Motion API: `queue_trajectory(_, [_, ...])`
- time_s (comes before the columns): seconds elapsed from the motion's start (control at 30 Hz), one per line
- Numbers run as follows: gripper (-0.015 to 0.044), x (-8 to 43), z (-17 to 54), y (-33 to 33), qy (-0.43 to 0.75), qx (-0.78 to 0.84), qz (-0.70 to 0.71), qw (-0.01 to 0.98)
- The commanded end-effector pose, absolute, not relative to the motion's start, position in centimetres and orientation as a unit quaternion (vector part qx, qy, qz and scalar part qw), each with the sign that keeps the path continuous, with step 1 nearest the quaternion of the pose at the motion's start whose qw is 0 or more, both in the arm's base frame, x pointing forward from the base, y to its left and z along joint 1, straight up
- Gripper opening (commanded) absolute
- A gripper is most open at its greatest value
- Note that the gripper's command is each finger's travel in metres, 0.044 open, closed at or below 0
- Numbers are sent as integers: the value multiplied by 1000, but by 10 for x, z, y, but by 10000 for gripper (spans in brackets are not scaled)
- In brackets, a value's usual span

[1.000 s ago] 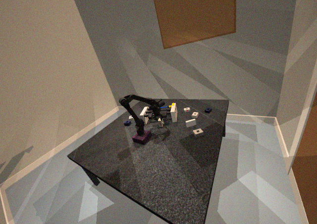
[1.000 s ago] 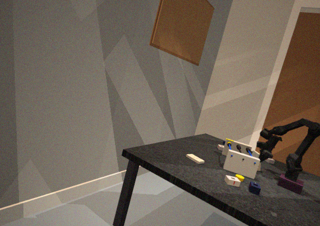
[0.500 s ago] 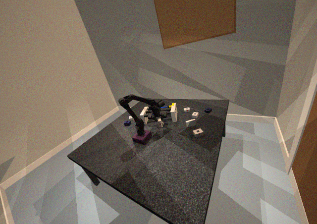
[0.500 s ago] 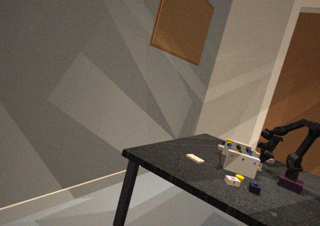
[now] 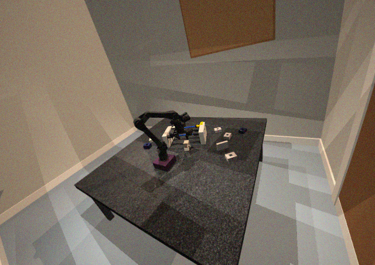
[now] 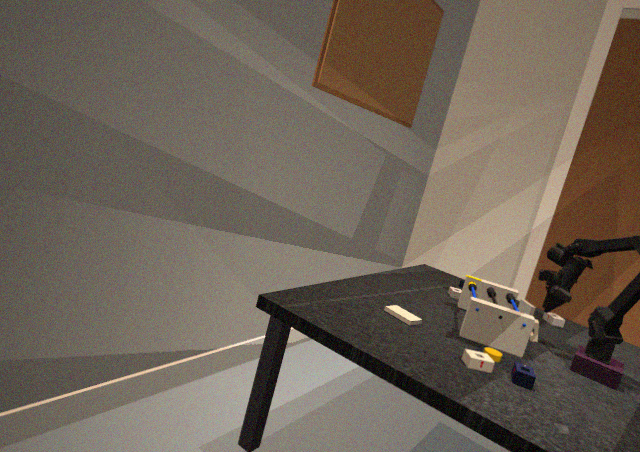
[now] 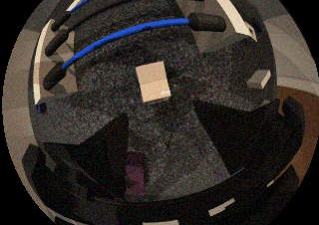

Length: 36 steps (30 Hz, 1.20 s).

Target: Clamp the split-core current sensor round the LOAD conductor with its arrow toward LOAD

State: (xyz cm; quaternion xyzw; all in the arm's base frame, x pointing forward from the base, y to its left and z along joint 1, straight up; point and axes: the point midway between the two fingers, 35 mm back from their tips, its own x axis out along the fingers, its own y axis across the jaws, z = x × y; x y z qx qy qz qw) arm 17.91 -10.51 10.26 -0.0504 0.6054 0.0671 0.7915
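The cream split-core sensor (image 5: 189, 145) (image 6: 534, 330) (image 7: 154, 80) stands on the table in front of the rack, apart from the conductors. Its arrow and jaw gap cannot be made out. My gripper (image 5: 181, 132) (image 7: 161, 112) is open and empty, above the table, with its fingers spread wide in the wrist view and the sensor visible beyond and between them. The near blue conductor (image 6: 512, 302) (image 7: 135, 29), a black one (image 7: 117, 4) and a far blue one (image 5: 190, 126) span the rack. A yellow marker (image 5: 201, 123) is at the far conductor's end; its lettering is unreadable.
The rack's white end plates (image 5: 202, 133) (image 6: 493, 327) stand upright. White blocks (image 5: 227, 157) (image 6: 471, 359), a pale upright plate (image 5: 222, 145), navy blocks (image 5: 242, 131) (image 6: 523, 377), a yellow disc (image 6: 492, 354) and a pale bar (image 6: 402, 315) lie around the rack.
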Motion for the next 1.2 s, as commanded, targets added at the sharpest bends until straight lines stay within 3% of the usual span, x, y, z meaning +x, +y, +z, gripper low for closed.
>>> queue_trajectory(0.0, [320, 183, 105, -104, 624, 29, 6, 781])
queue_trajectory(0.27, [320, 200, 107, -100, 627, 264, -220, 699])
queue_trajectory(0.53, [320, 216, 108, -95, 551, 430, -427, 573])
queue_trajectory(1.17, [320, 219, 89, -96, 549, 434, -432, 570])
